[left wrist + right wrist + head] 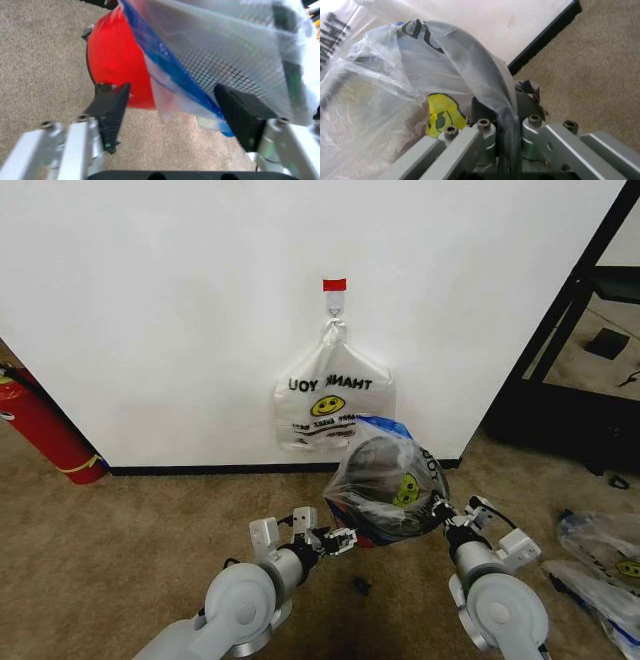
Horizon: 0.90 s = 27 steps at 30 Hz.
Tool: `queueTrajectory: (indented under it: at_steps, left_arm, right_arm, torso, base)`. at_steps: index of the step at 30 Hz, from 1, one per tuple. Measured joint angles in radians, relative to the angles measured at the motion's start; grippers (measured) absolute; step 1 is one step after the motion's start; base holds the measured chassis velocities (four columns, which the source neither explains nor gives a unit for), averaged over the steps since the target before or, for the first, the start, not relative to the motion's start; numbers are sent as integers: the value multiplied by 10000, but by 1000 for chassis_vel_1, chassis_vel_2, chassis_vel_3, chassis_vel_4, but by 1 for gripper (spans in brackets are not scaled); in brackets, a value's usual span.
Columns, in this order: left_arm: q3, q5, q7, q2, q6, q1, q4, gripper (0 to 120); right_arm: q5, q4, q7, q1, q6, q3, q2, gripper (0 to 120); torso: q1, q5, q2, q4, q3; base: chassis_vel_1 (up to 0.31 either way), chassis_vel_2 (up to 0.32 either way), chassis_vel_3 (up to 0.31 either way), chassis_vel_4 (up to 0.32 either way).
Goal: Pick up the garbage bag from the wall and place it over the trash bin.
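Observation:
The garbage bag (385,480), translucent with a yellow smiley and a blue patch, is draped over the trash bin (372,515), which stands on the carpet by the wall. My right gripper (440,513) is at the bin's right side, shut on the bag's film (470,63) at the rim. My left gripper (338,542) is low at the bin's left side, open. In the left wrist view its fingers (112,112) flank the bag's blue hem (170,71), with the bin's red base (117,56) and black mesh (225,73) just beyond.
A second flat white smiley bag (335,405) hangs on the wall from a hook with red tape (334,285). A red fire extinguisher (45,430) stands at the left. A black shelf frame (570,330) is at the right, loose plastic bags (605,550) on the carpet.

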Motion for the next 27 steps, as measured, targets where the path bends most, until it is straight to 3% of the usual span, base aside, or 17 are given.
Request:
queueTrajectory:
  at_steps: [19,27]
  left_arm:
    - [99,269,89,-17,-16,62,47,0]
    - [150,822,232,-98,-64,-10,526,0]
  right_arm:
    - [-12,83,1,-42,0,0,55,0]
    - [177,258,89,-131,-112,-13,109,0]
  torso:
    - [0,0,0,1,0]
    - [0,0,0,0,0]
  base:
    - [0,0,0,0]
    - [0,0,0,0]
